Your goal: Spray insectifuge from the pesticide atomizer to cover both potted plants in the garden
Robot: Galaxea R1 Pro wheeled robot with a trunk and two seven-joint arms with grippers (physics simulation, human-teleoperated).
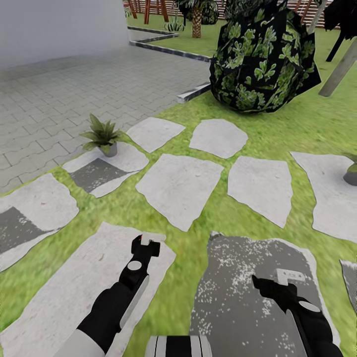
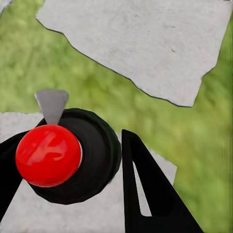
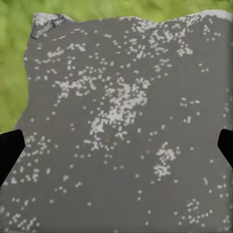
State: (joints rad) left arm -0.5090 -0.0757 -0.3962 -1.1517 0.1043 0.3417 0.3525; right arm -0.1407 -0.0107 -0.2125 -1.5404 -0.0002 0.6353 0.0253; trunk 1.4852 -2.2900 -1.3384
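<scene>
My left gripper is shut on the pesticide atomizer, low over a pale stepping stone. In the left wrist view the atomizer appears end-on between the black fingers: a red round top, a dark body and a small grey nozzle tip. One potted plant stands in a grey pot on a stone ahead to the left. A second potted plant is cut off by the right edge. My right gripper hangs open and empty above a dark speckled stone.
A big dark leafy bush stands ahead on the lawn, right of centre. Grey paving lies to the left, bordered by a kerb. Irregular stepping stones cross the grass. A slanted post and the brown fence lie further back.
</scene>
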